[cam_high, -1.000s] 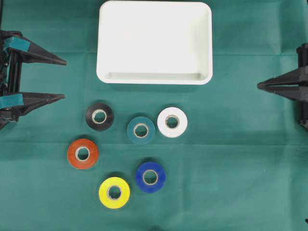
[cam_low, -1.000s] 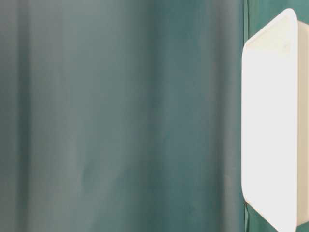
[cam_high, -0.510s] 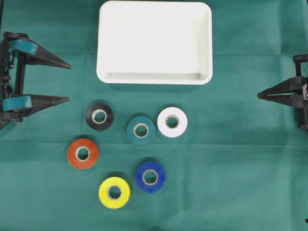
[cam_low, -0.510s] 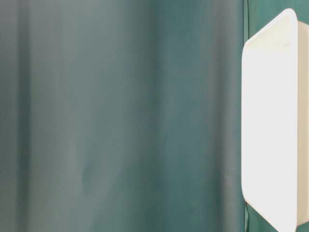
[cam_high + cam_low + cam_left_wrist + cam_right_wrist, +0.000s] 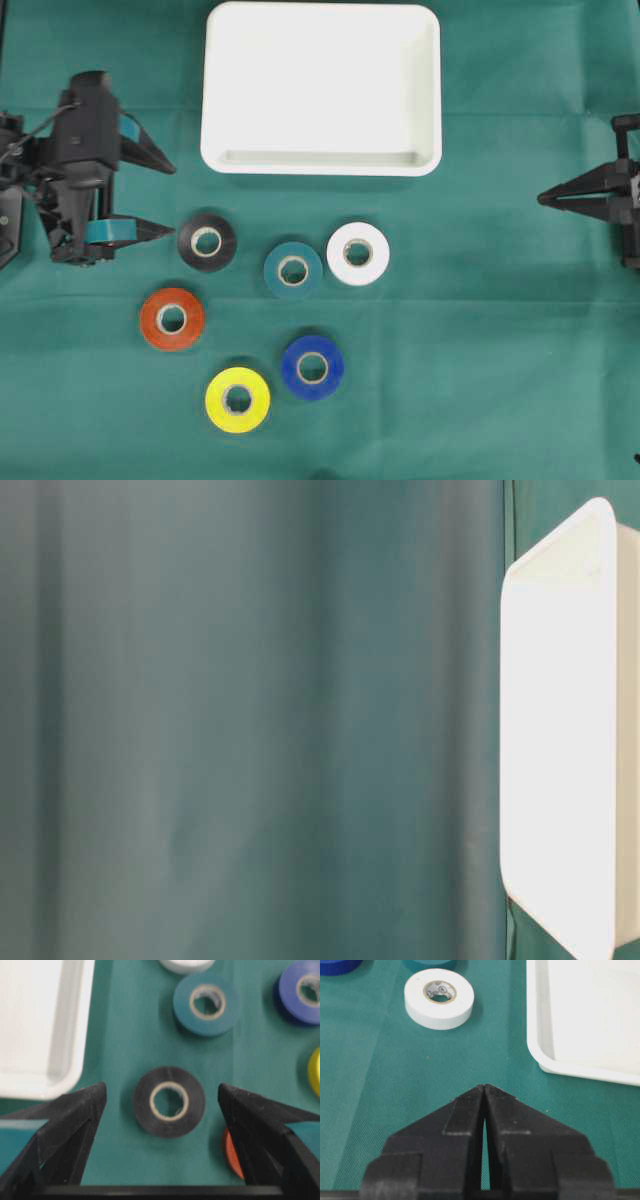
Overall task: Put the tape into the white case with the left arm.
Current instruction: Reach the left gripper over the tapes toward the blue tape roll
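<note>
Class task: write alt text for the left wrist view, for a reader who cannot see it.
The open left gripper frames a black tape roll lying flat on green cloth. The white case is at upper left; teal, blue, white, yellow and orange rolls lie around, most partly cut off.

Even light is casting soft shadows; the white case (image 5: 560,730) is glaring, and the table-level view is looking blurred.

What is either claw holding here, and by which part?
Nothing. The left claw is open, short of the black tape; the right claw is shut and empty.
</note>
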